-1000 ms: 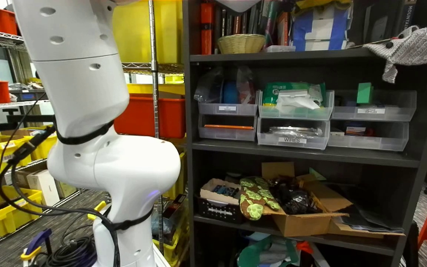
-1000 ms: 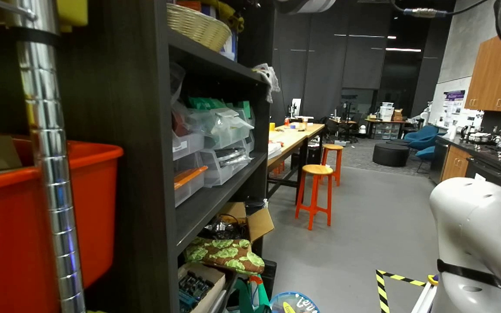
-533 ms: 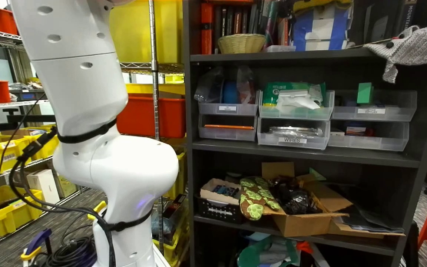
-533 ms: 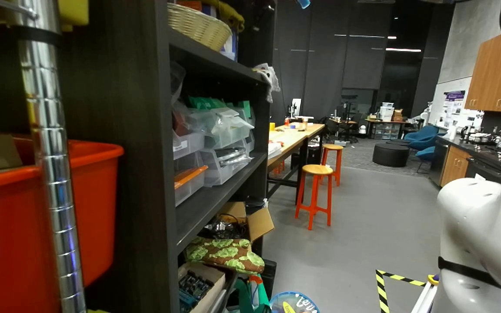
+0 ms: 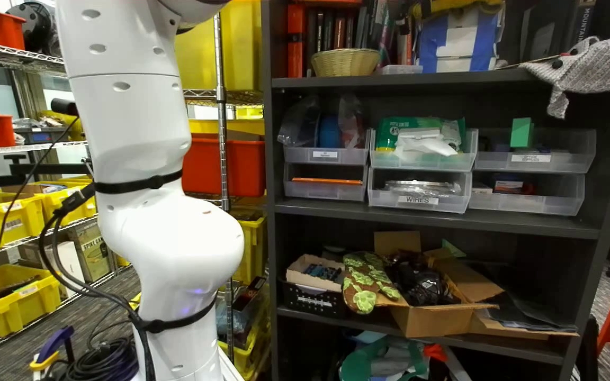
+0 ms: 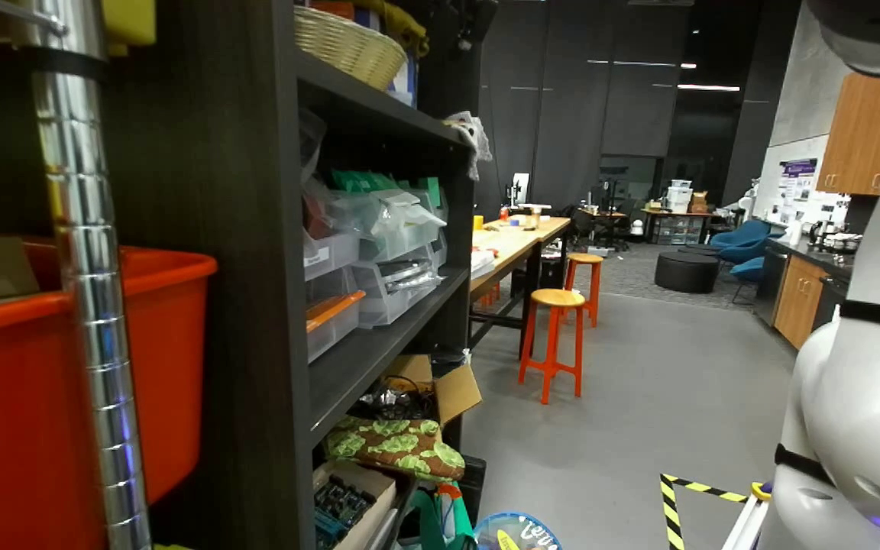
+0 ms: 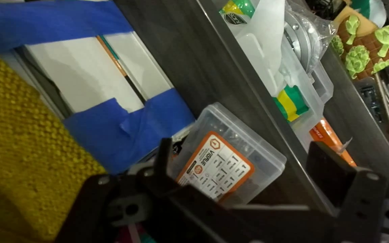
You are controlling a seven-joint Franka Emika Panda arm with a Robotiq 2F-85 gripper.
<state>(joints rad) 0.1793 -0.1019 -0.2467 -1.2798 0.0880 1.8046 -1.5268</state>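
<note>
Observed claw (image 7: 241, 156) spread wide, gripping nothing, near clear labelled case (image 7: 231, 152); noted blue-taped box (image 7: 79, 67) beside case, yellow knitwork (image 7: 29, 141) atop box.

My gripper (image 7: 241, 153) gapes, its two dark fingers (image 7: 329, 172) well apart; my white arm (image 5: 135, 121) stands nearly upright in both exterior views.

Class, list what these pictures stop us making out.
Plastic case: lower-left part hidden behind the gripper, wrist view.
Label: smallest print too small to read, wrist view.
Yellow knit: cut off by wrist view's left edge.
Robot arm: cut off by the top edge in an exterior view.
</note>
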